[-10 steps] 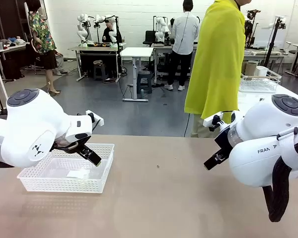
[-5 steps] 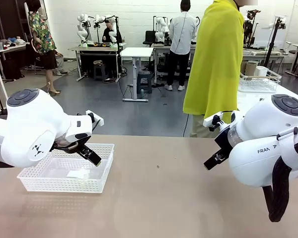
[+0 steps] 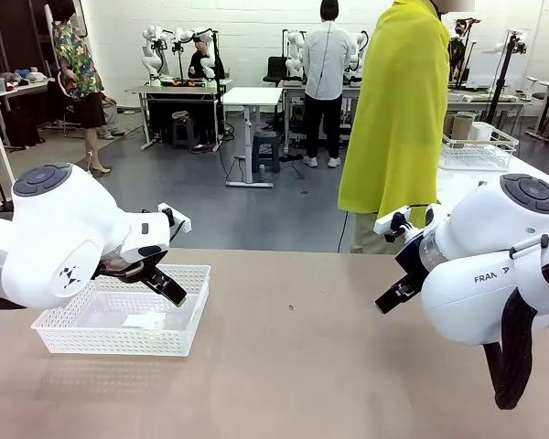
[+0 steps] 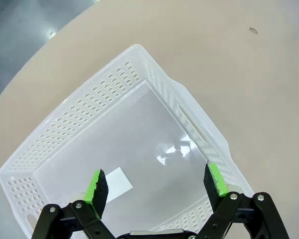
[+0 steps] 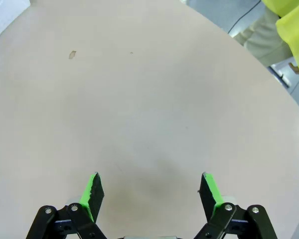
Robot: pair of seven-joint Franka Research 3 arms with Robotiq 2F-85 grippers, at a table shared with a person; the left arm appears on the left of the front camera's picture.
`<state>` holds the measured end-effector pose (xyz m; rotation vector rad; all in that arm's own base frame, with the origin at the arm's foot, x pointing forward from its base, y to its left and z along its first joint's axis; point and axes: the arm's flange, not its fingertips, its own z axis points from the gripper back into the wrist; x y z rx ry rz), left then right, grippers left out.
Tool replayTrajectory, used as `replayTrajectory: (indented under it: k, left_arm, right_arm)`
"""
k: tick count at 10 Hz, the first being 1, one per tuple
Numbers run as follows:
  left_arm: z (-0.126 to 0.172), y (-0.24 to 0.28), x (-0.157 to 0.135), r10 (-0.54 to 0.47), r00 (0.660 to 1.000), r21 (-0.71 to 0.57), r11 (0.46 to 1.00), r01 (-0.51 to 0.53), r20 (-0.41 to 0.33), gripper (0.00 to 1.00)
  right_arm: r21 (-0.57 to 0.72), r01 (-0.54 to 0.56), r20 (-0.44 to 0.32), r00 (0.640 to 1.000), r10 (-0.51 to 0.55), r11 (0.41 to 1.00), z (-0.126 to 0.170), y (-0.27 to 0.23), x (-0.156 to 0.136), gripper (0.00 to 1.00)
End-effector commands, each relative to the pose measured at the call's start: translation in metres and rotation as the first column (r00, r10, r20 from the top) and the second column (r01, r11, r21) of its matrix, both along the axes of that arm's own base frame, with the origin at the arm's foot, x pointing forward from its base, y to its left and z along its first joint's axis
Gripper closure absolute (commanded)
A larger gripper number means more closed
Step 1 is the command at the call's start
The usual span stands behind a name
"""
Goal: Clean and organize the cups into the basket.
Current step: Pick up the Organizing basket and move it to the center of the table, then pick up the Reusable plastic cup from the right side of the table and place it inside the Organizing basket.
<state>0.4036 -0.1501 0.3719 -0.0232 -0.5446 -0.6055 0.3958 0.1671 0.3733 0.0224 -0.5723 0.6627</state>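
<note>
Yellow-clad person [image 3: 398, 110] at tbl [image 3: 302, 366] far side; wire crate [image 3: 476, 155] behind, rt.

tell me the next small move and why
Probably hold the open left tool and right tool in place and wait for the person in yellow: the taupe-brown tumblers seem to stand far off in the wire-framed white crate, while the shallow white perforated plastic basket holds only a paper label.

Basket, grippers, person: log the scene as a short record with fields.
basket: on the table, robot's left side, upright
inside basket: a white label on the floor
left gripper: open, hovering over the basket
right gripper: open, over the table, holding nothing
person: in yellow, standing at the far edge
</note>
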Motion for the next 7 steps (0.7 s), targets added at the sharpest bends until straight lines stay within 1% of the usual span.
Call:
replayTrajectory:
  k: [1, 2, 3, 4, 5, 7]
  left_arm:
    - [0.0, 0.0, 0.0, 0.0, 1.0, 0.0, 1.0, 0.0, 0.0, 0.0]
    - [0.025, 0.006, -0.016, 0.021, 1.0, 0.089, 0.996, -0.021, 0.003, 0.0]
    - [0.048, 0.013, -0.043, 0.01, 0.998, 0.118, 0.993, -0.003, -0.057, 0.0]
    - [0.061, 0.02, -0.068, -0.044, 0.993, 0.123, 0.991, 0.058, -0.111, 0.0]
    - [0.073, 0.026, -0.091, -0.062, 0.991, 0.142, 0.987, 0.078, -0.115, 0.0]
    - [0.093, 0.038, -0.137, -0.08, 0.994, 0.162, 0.982, 0.092, -0.08, 0.0]
  right_arm:
    - [0.0, 0.0, 0.0, 1.0, 0.0, 1.0, 0.0, 0.0, 0.0, 0.0]
    - [-0.009, -0.003, -0.009, 1.0, 0.003, 1.0, 0.02, -0.006, -0.022, 0.0]
    - [-0.032, 0.003, -0.061, 0.998, -0.005, 0.999, 0.034, -0.016, -0.051, 0.0]
    - [-0.071, -0.016, -0.138, 0.99, 0.006, 0.997, 0.038, -0.026, -0.076, 0.0]
    - [-0.096, -0.026, -0.181, 0.983, 0.009, 0.995, 0.042, -0.036, -0.1, 0.0]
    - [-0.15, -0.027, -0.214, 0.977, -0.006, 0.988, 0.051, -0.05, -0.156, 0.0]
